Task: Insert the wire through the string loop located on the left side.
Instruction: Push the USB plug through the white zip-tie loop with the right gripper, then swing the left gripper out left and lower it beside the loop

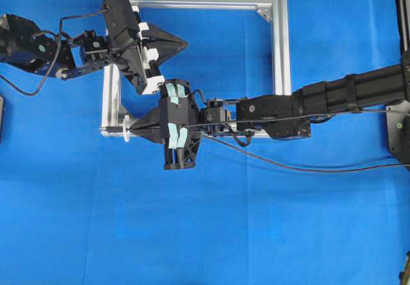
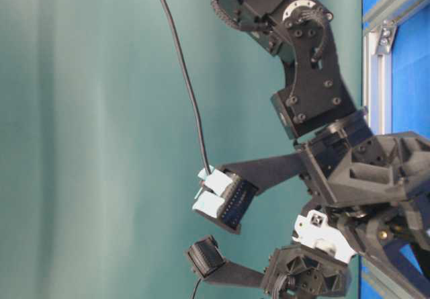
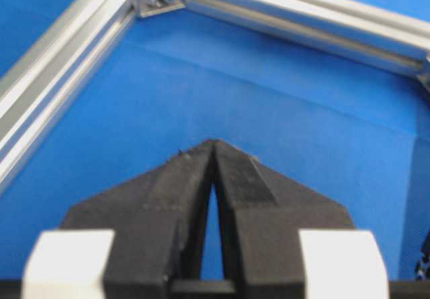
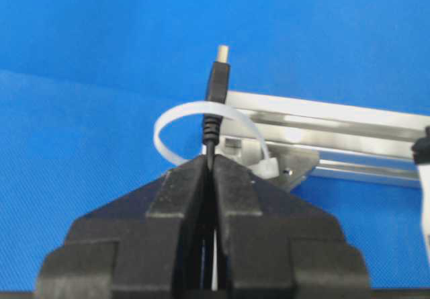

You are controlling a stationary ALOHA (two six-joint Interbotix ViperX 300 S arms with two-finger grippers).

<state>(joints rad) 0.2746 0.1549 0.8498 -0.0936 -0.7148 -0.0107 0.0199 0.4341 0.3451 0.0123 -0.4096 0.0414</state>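
My right gripper is shut on the wire just behind its plug. The dark plug with its greyish tip stands straight out from the jaws. It crosses the white string loop, and its tip shows beyond the loop's far band. From overhead, the right gripper points left at the frame's lower left corner. There the plug pokes out past the string loop. My left gripper is shut on nothing. It hovers inside the frame's upper left part, its tip pointing right.
The silver aluminium frame lies flat on the blue cloth, with the loop tied at its corner bracket. A thin black cable trails across the cloth to the right edge. The right arm spans the frame's lower right corner.
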